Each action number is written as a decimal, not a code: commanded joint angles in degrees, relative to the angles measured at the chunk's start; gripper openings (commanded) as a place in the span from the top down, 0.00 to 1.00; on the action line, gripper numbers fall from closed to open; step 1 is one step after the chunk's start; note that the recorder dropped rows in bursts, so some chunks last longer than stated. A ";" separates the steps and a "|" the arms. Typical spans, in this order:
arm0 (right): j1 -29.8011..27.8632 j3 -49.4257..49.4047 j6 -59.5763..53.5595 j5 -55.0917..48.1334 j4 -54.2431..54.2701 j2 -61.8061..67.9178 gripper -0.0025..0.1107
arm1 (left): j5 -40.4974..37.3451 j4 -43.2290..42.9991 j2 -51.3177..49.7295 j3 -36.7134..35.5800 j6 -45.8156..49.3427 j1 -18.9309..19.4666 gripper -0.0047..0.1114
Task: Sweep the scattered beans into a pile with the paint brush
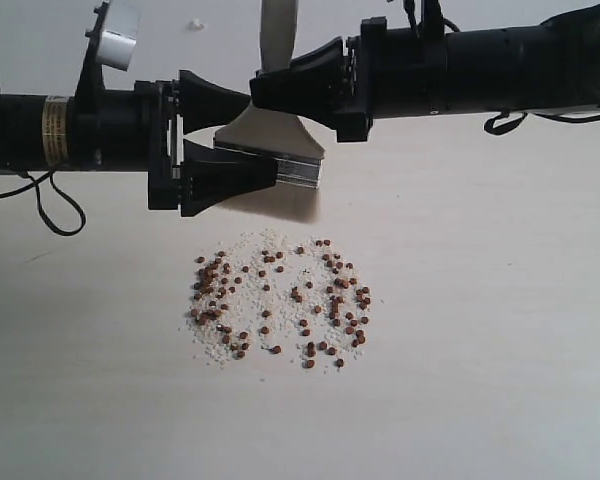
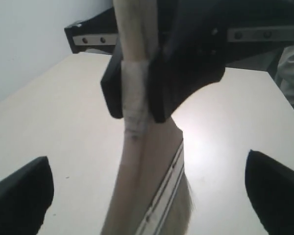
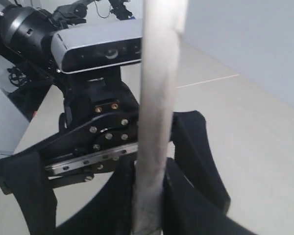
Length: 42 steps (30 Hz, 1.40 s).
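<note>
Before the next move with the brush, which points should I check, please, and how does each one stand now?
1. Right hand shut on the paint brush handle: ok.
2. Left hand open, not touching the brush: ok.
3. Left hand out of the sweeping path: not ok; it flanks the brush head.
4. Bristles down on the table: not ok; the brush appears raised above it.
5. Beans in one pile: not ok; scattered in a loose patch.
6. Grip firm enough for sweeping: cannot tell.

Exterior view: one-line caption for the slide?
Right gripper grips the paint brush handle, left gripper open around its metal band; beans lie scattered on the table.
</note>
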State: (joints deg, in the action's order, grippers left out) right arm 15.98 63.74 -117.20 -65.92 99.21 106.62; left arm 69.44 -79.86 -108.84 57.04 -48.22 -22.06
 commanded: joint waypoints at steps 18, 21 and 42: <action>0.05 0.02 39.27 43.64 -31.66 -21.10 0.98 | 0.52 -11.26 4.49 -0.75 -20.63 11.45 0.96; 0.05 0.02 44.68 43.64 -36.81 -23.23 0.98 | -7.10 -6.31 9.45 -4.61 -20.35 11.45 0.96; 0.05 -6.28 55.03 43.64 -43.68 -24.14 0.98 | -50.25 73.87 89.09 -53.95 36.47 11.34 0.96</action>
State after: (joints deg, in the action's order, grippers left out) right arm 15.98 57.55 -62.25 -21.52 54.89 82.92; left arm 24.91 -7.43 -24.45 3.56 -12.60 -10.91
